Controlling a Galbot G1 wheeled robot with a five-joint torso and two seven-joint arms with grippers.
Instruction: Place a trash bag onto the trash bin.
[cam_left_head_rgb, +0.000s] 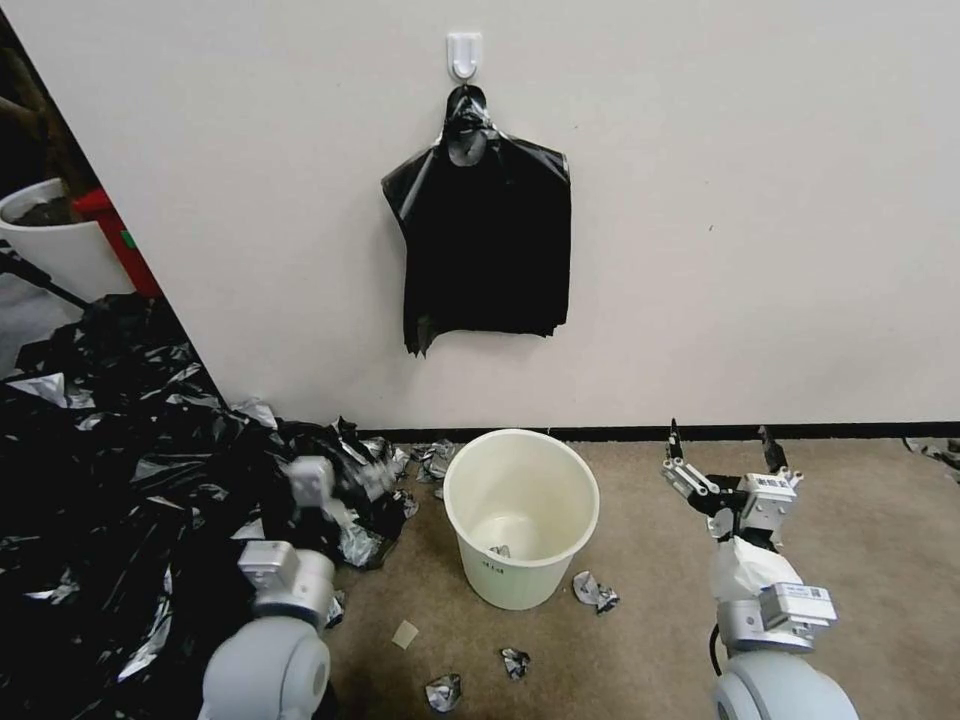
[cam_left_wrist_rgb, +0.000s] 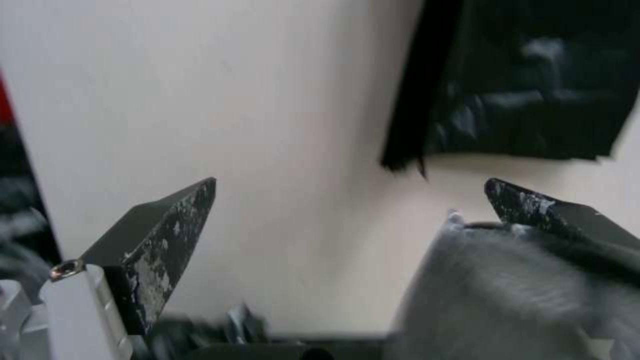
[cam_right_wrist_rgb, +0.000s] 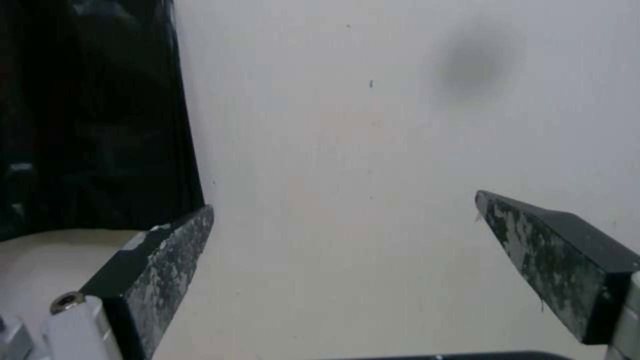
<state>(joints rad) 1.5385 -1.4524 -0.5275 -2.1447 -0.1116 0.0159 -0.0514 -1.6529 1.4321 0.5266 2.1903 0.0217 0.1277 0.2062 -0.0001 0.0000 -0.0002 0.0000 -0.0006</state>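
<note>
Grippers: left (cam_left_wrist_rgb: 350, 200), right (cam_right_wrist_rgb: 343, 220) both spread, empty

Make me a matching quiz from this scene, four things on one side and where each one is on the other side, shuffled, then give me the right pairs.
Things:
1. trash bin
2. sheaf of black bags
3. right gripper
4. heap of black plastic sheeting

Places:
A. hanging from the white hook on the wall
B. piled on the floor at the robot's left
C. standing on the carpet below the hanging bags
D. held over the carpet to the right of the bin, fingers apart

Pairs: 1-C, 2-A, 3-D, 4-B
</note>
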